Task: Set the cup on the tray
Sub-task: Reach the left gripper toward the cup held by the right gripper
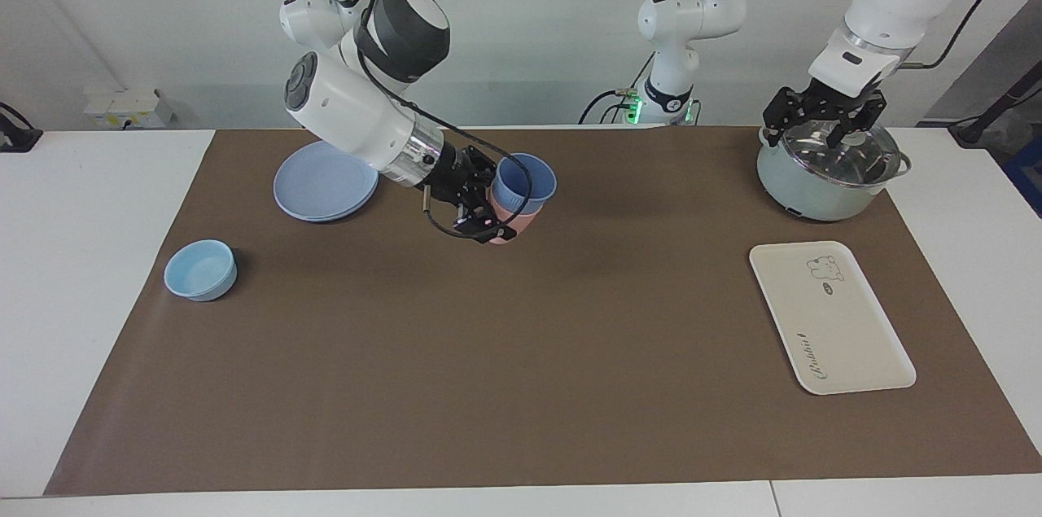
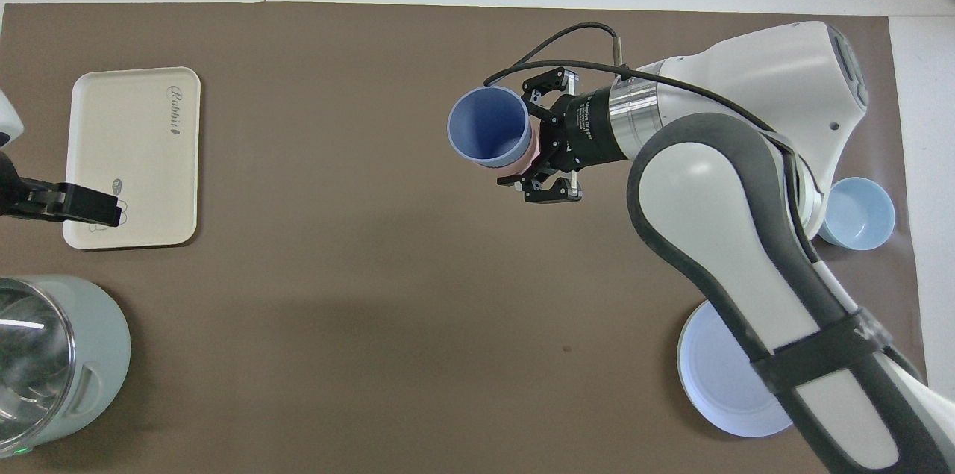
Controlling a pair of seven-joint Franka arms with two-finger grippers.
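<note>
The periwinkle-blue cup [image 1: 525, 181] sits nested inside a salmon-pink cup [image 1: 511, 225]. My right gripper [image 1: 496, 216] is shut on this stack from the side and holds it tilted, high over the mat's middle. In the overhead view the cup's [image 2: 489, 125] open mouth shows, with the right gripper [image 2: 527, 139] around the pink cup [image 2: 526, 157]. The cream tray [image 1: 830, 317] lies bare at the left arm's end of the mat, also in the overhead view [image 2: 134, 157]. My left gripper [image 1: 824, 124] hangs open over the tray and waits.
A pale green pot with a glass lid [image 1: 822, 171] stands nearer to the robots than the tray. A round blue plate [image 1: 326, 179] and a squat light-blue bowl [image 1: 200, 269] lie toward the right arm's end of the mat.
</note>
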